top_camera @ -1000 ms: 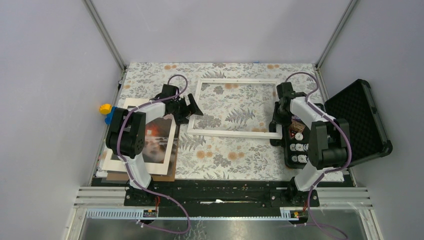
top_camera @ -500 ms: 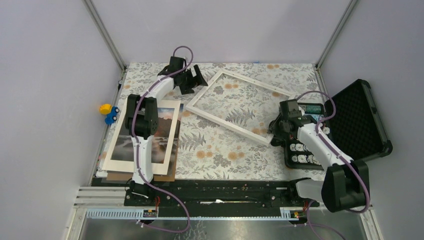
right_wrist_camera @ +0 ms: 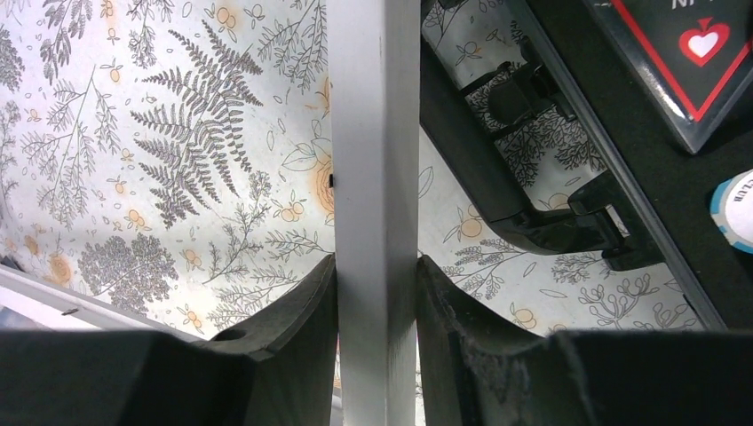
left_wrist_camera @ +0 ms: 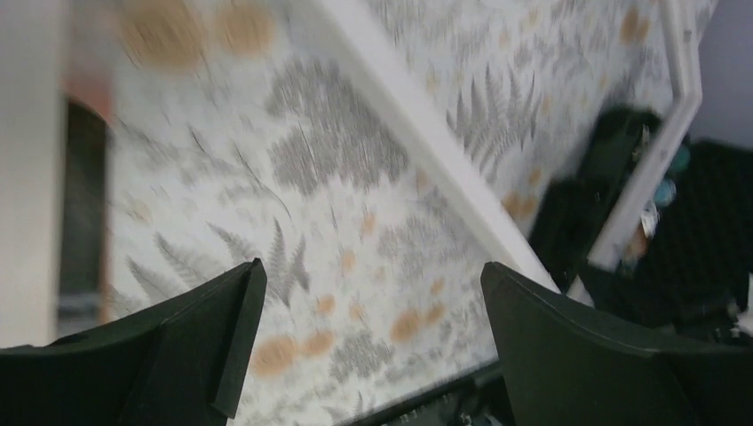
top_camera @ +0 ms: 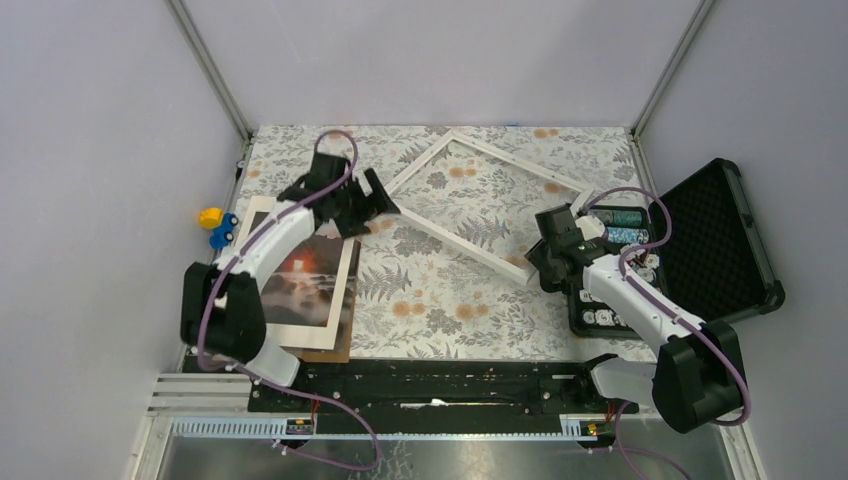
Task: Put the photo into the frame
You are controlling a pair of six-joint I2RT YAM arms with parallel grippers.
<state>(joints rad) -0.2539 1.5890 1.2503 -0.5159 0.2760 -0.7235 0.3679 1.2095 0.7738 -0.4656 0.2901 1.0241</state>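
Right wrist: right gripper point(right_wrist_camera: 375, 302) pinches the frame point(right_wrist_camera: 373, 133), left gripper point(left_wrist_camera: 371, 328) spread and empty, so it looks like frame positioning, with the photo point(top_camera: 315, 290) likely next.

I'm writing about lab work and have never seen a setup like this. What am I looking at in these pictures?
Two robot arms stand bolted side by side. One picture looks down from above; the other two come from cameras on each wrist. On the flowered cloth are a white frame and, at left, the photo with a white mat around it. An open black case sits at right. The right gripper pinches the frame's edge; the left gripper is open and holds nothing.
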